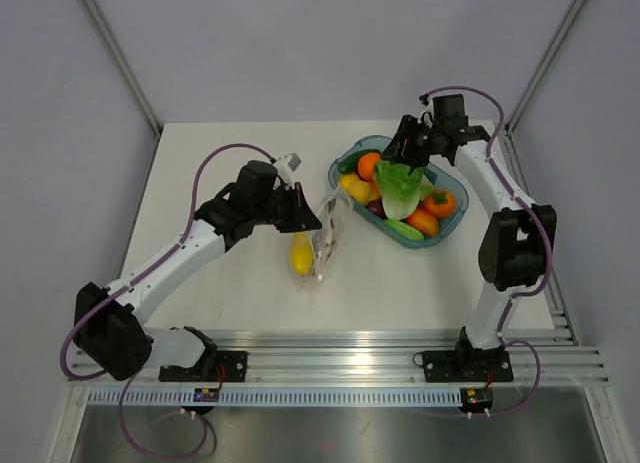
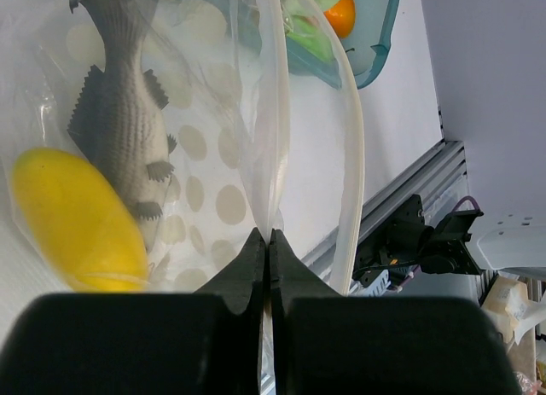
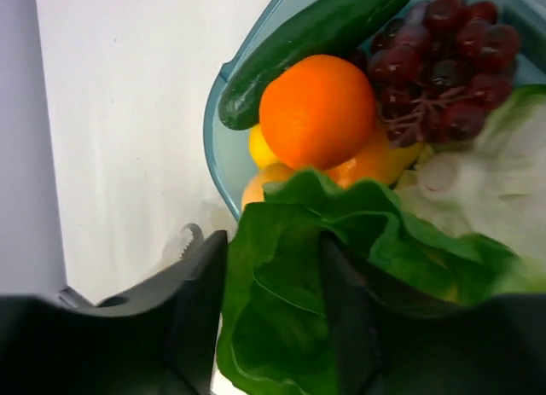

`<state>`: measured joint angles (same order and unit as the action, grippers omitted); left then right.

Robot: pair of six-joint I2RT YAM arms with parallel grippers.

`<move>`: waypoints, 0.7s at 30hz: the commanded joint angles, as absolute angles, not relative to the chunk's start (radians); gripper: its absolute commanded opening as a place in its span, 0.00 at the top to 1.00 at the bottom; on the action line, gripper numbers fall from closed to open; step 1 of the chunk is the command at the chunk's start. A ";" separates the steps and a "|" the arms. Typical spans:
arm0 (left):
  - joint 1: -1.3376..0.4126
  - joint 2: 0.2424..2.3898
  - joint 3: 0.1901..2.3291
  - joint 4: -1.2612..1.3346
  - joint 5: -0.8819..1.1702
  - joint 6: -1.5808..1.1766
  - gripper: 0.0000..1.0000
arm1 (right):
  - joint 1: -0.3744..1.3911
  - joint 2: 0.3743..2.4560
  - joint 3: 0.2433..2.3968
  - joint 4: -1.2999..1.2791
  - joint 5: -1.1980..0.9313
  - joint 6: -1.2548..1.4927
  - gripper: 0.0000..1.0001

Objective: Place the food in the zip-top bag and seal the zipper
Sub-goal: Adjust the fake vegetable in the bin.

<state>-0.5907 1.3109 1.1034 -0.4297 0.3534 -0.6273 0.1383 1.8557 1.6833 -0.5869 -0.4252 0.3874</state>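
The clear zip-top bag [image 1: 325, 238] lies mid-table with a yellow lemon [image 1: 301, 254] inside. My left gripper [image 1: 310, 221] is shut on the bag's film. In the left wrist view the left gripper [image 2: 270, 237] pinches one wall of the bag [image 2: 213, 113], which holds the lemon [image 2: 72, 220] and a grey fish [image 2: 119, 113]. The whitish zipper [image 2: 354, 156] curves apart from that wall, so the mouth gapes. My right gripper [image 3: 271, 241] stands open over the tray, with a leaf of the green lettuce [image 3: 384, 233] between its fingers.
The teal tray [image 1: 440, 238] at the back right holds the lettuce [image 1: 402, 188], an orange [image 3: 317, 111], a cucumber [image 3: 316, 37], dark red grapes [image 3: 444, 62] and other pieces. Metal rails run along the table's near edge.
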 commanded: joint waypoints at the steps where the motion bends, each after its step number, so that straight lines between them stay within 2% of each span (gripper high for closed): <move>1: -0.594 1.273 1.104 -0.439 0.342 -0.604 1.00 | 0.170 1.871 1.738 -0.512 -0.471 0.400 0.42; 4: -0.594 1.279 1.109 -0.442 0.337 -0.604 1.00 | 0.178 1.873 1.770 -0.508 -0.477 0.403 0.34; 7: -0.595 1.281 1.115 -0.443 0.337 -0.606 1.00 | 0.178 1.847 1.795 -0.509 -0.483 0.402 0.32; 12: -0.594 1.285 1.129 -0.439 0.337 -0.614 1.00 | 0.179 1.778 1.842 -0.540 -0.431 0.376 0.20; 17: -0.594 1.289 1.141 -0.448 0.337 -0.611 1.00 | 0.179 1.703 1.856 -0.618 -0.312 0.324 0.19; 21: -0.594 1.293 1.154 -0.453 0.334 -0.609 1.00 | 0.179 1.593 1.699 -0.612 -0.187 0.298 0.18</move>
